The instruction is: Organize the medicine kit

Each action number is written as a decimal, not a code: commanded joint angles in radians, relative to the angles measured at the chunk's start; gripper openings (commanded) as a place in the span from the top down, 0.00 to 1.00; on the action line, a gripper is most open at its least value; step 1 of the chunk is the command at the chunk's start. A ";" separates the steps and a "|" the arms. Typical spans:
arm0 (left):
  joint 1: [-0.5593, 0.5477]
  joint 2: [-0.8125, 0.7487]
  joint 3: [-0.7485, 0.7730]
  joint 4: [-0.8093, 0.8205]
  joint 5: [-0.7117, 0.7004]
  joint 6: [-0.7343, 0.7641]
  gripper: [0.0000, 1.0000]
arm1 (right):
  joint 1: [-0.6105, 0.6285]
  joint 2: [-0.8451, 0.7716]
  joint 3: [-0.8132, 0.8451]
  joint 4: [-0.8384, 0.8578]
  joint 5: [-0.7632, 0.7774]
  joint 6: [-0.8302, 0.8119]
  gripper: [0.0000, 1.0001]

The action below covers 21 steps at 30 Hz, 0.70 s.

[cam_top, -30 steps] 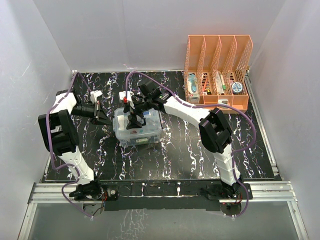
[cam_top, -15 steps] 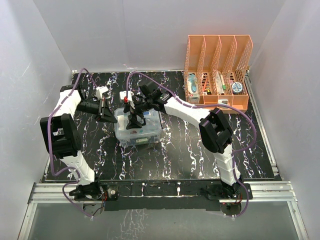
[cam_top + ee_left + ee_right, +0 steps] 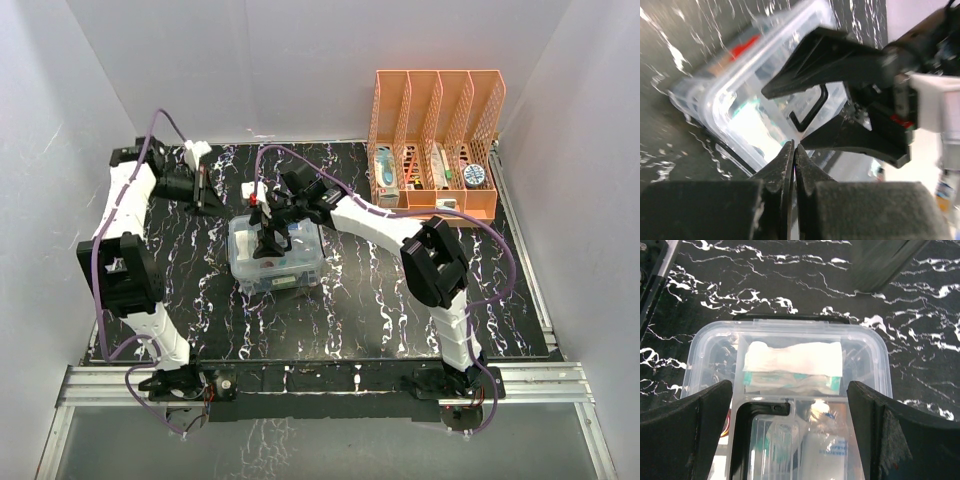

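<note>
Overhead and wrist views of a black, white-veined table (image 3: 380, 300). The medicine kit (image 3: 277, 268), a clear plastic box, stands left of the table's middle with its lid (image 3: 707, 347) on. Through the lid a white gauze pack (image 3: 792, 356) shows at the left end, lying on a packet with a teal edge (other contents nearer the camera are too blurred to name).

The right gripper (image 3: 268, 233) hangs over the box, tilted well off straight down. Its fingers are spread wide, one on each side of the lid's black handle (image 3: 746, 412), and hold nothing. Whether the tips touch the lid cannot be told.

The left gripper (image 3: 207, 190) sits toward the far left of the table, apart from the box and aimed at it. In its own wrist view the two fingers (image 3: 782, 167) are pressed together with nothing between them.

An orange perforated file rack (image 3: 435, 110) stands at the far right corner, well apart from the box, with small items in its slots.
</note>
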 commanded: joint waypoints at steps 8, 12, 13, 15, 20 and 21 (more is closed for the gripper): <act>0.030 -0.073 0.490 0.032 -0.219 -0.143 0.53 | -0.139 -0.182 -0.001 -0.109 0.488 0.240 0.02; 0.084 -0.198 0.170 0.209 -0.314 -0.194 0.47 | -0.355 -0.264 -0.085 -0.024 0.480 0.400 0.02; 0.085 -0.228 0.080 0.248 -0.347 -0.193 0.47 | -0.386 -0.295 -0.136 0.004 0.489 0.405 0.02; 0.086 -0.280 -0.063 0.304 -0.376 -0.189 0.47 | -0.415 -0.377 -0.266 0.098 0.541 0.421 0.02; 0.088 -0.356 -0.220 0.360 -0.443 -0.152 0.36 | -0.423 -0.481 -0.428 0.193 0.587 0.449 0.02; 0.088 -0.373 -0.239 0.378 -0.456 -0.146 0.31 | -0.423 -0.499 -0.455 0.213 0.587 0.459 0.02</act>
